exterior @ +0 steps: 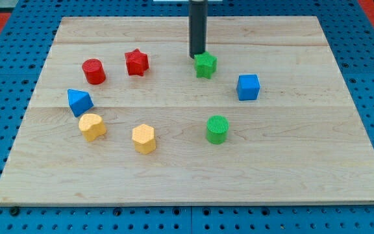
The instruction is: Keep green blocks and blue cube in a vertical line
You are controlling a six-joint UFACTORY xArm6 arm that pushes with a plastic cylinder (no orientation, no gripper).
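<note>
Three blocks mattered for this task, and you could read progress from how they lay on the surface [343, 162]. Working from the view's left, the non-task blocks formed a loose arc: a blue triangular block [79, 102], a red cylinder [94, 71], a yellow heart-like block [92, 126], a red star [136, 62] and a yellow hexagonal block [144, 138]. None of these sat between the task blocks.

Further right stood the green star [205, 65], near the view's top, and the green cylinder [217, 129], lower down and slightly to the right of it. These two were roughly one above the other, so you could judge the green pair as nearly aligned, though not exactly.

The tool was a plain rod with nothing to open or close; it gripped nothing. My tip [197, 56] rested at the upper left edge of the green star, touching it or just beside it; contact could not be confirmed.

Furthest right sat the blue cube [248, 87], between the two green blocks in height but clearly off to the right of their line.

Remaining work, as a judgement: you had to bring the blue cube leftward into the gap between the green blocks and trim the green star's offset. The task was partly done, not complete.
</note>
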